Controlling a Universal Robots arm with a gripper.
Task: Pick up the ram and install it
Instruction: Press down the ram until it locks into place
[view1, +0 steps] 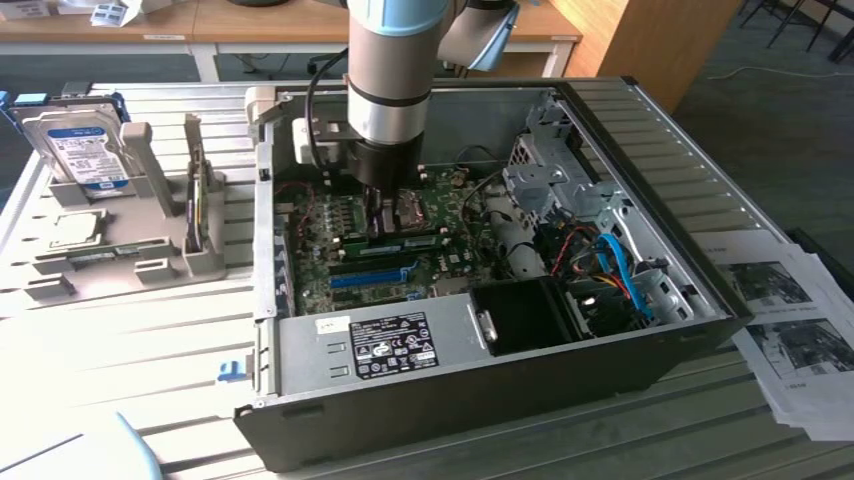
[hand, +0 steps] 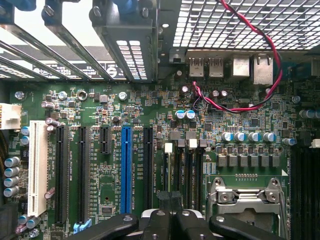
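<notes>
you have the arm (view1: 390, 70) reaching down into the open pc case (view1: 694, 290), which lies on its side on the bench (view1: 160, 350). gripper (hand: 172, 220) sits low over the motherboard (hand: 150, 125). fingers (hand: 160, 222) read fully closed: in the wrist view the two black tips meet with no gap. whether a thin stick is pinched between them, you cannot tell from either view.

a long green stick, likely the ram (view1: 398, 241), lies seated across the board just beside the arm's lower end in the exterior view, near the cpu socket (hand: 247, 200). blue slot (hand: 126, 167) stands among the black slots, close to the fingertips.

outside the case, toward the exterior view's left, a grey holder (view1: 114, 245) carries a hard drive (view1: 80, 150) standing upright. printed sheets (view1: 794, 330) lie on the bench at the exterior view's right. red and black wires (hand: 260, 60) loop over the board near the rear ports.
</notes>
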